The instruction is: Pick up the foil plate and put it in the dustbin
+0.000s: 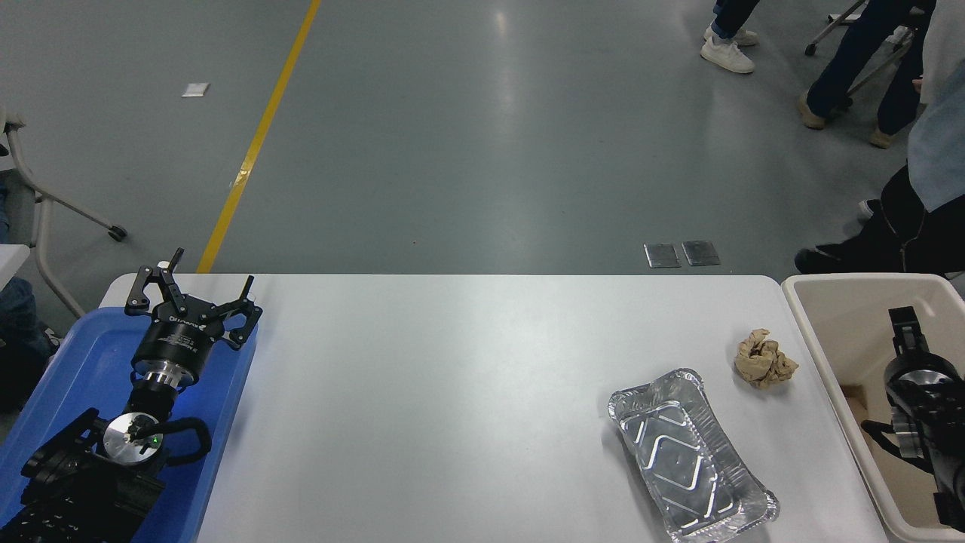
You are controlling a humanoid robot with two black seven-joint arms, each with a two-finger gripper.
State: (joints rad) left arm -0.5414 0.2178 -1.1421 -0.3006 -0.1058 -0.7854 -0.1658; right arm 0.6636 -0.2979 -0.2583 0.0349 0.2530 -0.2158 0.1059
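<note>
The foil plate (690, 456), a shiny silver rectangular tray with ribbed sides and a zigzag bottom, lies empty on the white table (452, 392) near its front right. The dustbin (801, 305), a large beige bin, stands just off the table's right end. My right gripper (907, 326) hangs over the bin's inside, well to the right of the plate and apart from it; its lower part runs off the frame's right edge. My left gripper (197, 285) is parked open at the lower left.
A crumpled brown paper ball (764, 360) lies between the plate and the bin. A blue plastic tray (71, 362) sits under the left arm. People's legs and chair frames show on the floor at the top right.
</note>
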